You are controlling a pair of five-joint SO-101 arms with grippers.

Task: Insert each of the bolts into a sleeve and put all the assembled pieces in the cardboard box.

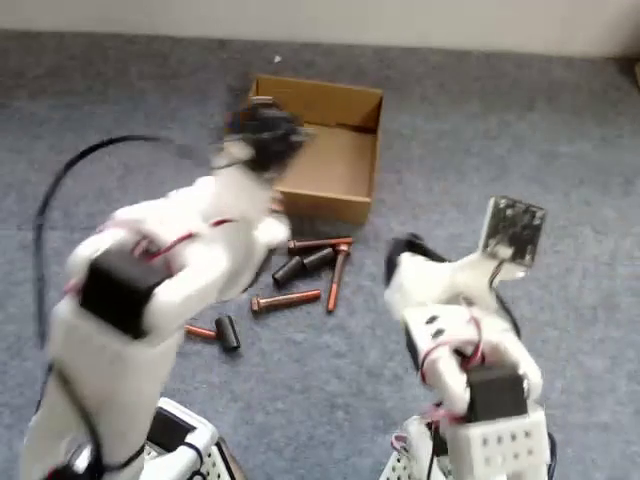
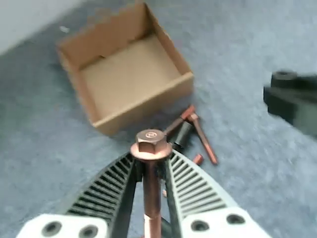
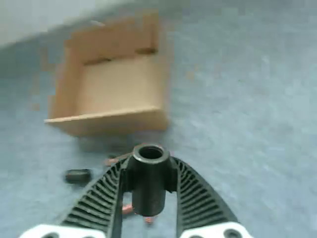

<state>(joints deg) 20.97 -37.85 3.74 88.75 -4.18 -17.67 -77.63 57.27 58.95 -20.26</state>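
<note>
The left gripper (image 2: 151,159) was clamped on a copper bolt (image 2: 151,142), head outward. The right gripper (image 3: 148,166) was closed around a black sleeve (image 3: 148,186), bore outward. In the high view, loose bolts (image 1: 285,300) and loose sleeves (image 1: 303,265) lay at frame centre on the grey carpet (image 1: 500,120), just below the cardboard box (image 1: 325,205) at upper centre.

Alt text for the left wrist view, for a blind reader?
The left gripper is shut on a copper-coloured bolt, hex head foremost. Beyond, an open cardboard box sits on grey carpet, loose bolts and a dark sleeve beside it.
</note>
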